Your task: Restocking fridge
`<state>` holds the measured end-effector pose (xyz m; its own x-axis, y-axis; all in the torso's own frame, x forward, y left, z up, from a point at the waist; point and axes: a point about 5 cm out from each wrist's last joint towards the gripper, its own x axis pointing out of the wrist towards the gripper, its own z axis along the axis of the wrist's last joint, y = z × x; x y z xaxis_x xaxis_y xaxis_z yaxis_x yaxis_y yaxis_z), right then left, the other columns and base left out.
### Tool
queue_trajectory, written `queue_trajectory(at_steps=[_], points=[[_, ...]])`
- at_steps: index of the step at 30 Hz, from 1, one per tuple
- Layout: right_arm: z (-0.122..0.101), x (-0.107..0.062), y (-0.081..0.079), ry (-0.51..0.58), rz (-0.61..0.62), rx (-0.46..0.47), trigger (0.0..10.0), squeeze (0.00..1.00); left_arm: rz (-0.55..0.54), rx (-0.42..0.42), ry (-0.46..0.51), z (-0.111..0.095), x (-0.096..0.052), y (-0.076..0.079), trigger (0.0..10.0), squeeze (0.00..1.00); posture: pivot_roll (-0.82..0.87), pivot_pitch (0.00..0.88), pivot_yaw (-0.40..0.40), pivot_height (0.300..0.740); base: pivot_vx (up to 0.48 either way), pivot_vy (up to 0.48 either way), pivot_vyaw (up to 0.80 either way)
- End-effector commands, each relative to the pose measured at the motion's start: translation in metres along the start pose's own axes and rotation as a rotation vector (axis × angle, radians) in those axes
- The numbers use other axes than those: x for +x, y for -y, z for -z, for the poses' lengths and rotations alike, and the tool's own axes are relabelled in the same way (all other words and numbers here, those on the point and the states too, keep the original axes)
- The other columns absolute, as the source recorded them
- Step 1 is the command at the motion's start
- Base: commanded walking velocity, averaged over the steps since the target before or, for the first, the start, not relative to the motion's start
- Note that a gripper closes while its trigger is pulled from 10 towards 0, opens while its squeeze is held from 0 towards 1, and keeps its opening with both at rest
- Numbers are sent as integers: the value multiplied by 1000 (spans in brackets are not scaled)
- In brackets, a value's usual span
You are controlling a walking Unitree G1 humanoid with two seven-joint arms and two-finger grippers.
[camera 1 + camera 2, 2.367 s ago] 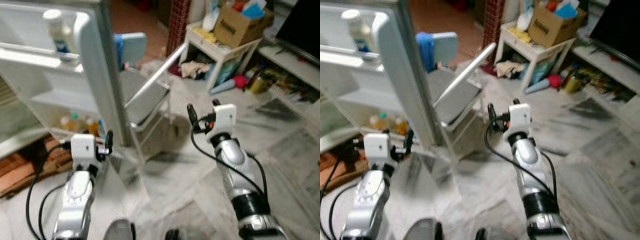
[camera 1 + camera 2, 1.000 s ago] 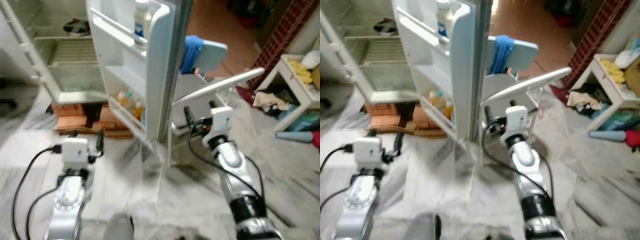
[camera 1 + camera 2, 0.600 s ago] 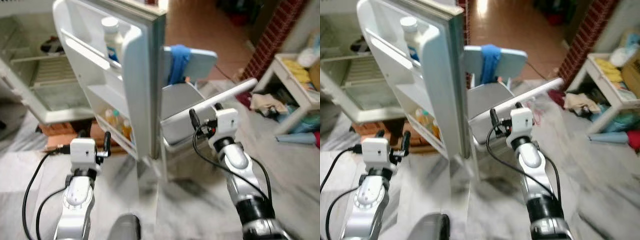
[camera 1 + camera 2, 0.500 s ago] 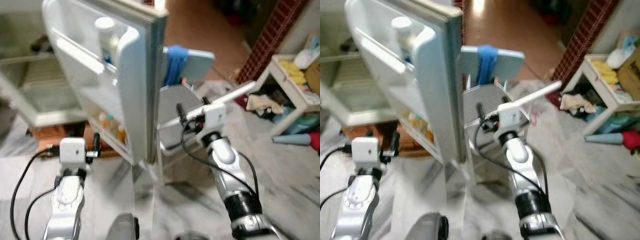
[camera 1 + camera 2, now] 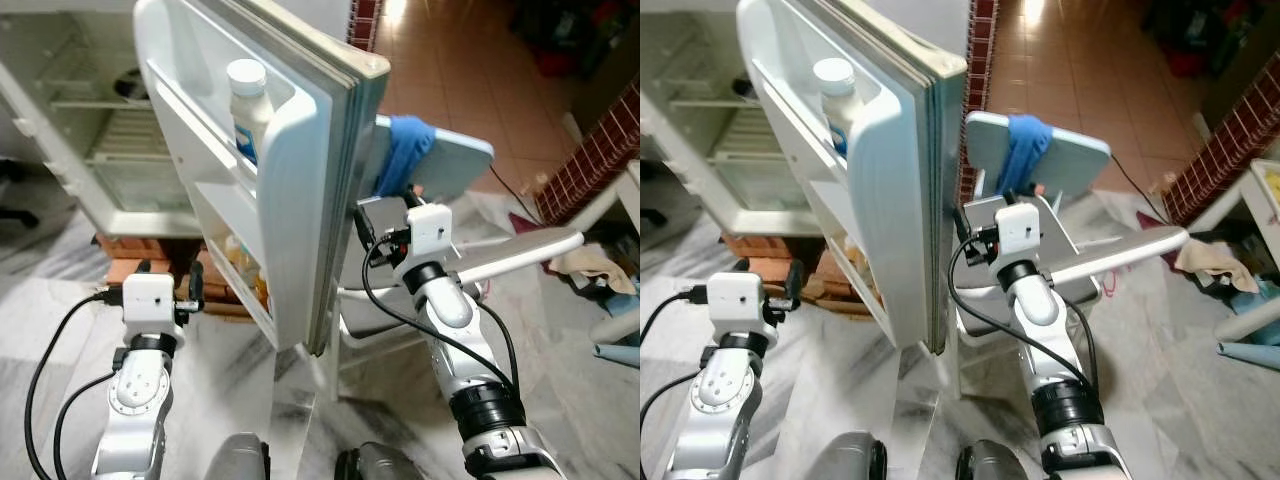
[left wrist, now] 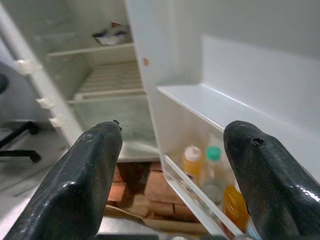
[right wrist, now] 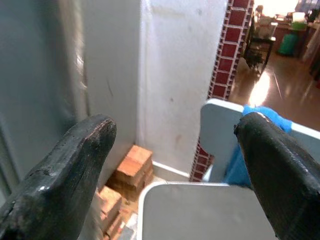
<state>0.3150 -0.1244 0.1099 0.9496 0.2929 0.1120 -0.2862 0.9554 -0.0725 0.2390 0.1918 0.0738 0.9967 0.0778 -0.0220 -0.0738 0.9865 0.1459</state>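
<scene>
- Since the fridge door stands open between both wide, empty grippers, the right gripper may clip its edge
- The left gripper could knock the door-shelf bottles

Marble floor, white chair, brick column.

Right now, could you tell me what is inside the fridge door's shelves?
The fridge door holds a white bottle on its upper shelf and small orange and green-capped bottles on the lowest; its rail hides their bases.
</scene>
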Motion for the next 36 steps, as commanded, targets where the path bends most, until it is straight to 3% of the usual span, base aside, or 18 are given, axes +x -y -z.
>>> queue_trajectory(at_steps=[1,5,12,18,19,20,21,22,24,27,30,36], points=[[5,-1,5,-24,0,-2,10000,0,4,19,-65,10,-3,1,10000,0,131,102,-31,740,0,0,0],[2,6,9,-27,-32,3,10000,0,-39,45,-191,33,-14,-10,10000,0,132,103,-29,740,0,0,0],[-18,30,7,16,-85,73,10000,0,-76,54,-289,54,-38,-27,10000,0,148,105,-30,740,0,0,0],[-38,50,-15,70,-144,186,10000,0,-113,39,-360,69,-53,-32,10000,0,168,106,-36,740,0,0,0],[-42,53,-22,80,-182,232,10000,0,-118,33,-365,71,-55,-33,10000,0,172,106,-37,740,0,0,0],[-54,52,-48,97,-391,333,10000,0,-127,26,-374,73,-57,-35,10000,0,176,105,-37,740,0,0,0],[-56,48,-57,88,-483,363,10000,0,-128,25,-376,73,-57,-35,10000,0,176,105,-37,740,0,0,0],[-60,38,-73,70,-658,418,10000,0,-130,21,-377,73,-58,-36,10000,0,174,105,-36,740,0,0,0],[-60,32,-79,73,-727,405,10000,0,-129,21,-377,73,-57,-36,10000,0,172,105,-35,740,0,0,0],[-52,26,-80,52,-742,373,10000,0,-123,22,-375,73,-57,-36,10000,0,171,106,-34,740,0,0,0],[-35,31,-69,6,-618,268,10000,0,-118,19,-375,73,-56,-35,10000,0,170,109,-31,740,0,0,0],[-23,37,-44,-55,-423,216,10000,0,-112,17,-374,73,-56,-34,10000,0,170,113,-28,740,0,0,0]])
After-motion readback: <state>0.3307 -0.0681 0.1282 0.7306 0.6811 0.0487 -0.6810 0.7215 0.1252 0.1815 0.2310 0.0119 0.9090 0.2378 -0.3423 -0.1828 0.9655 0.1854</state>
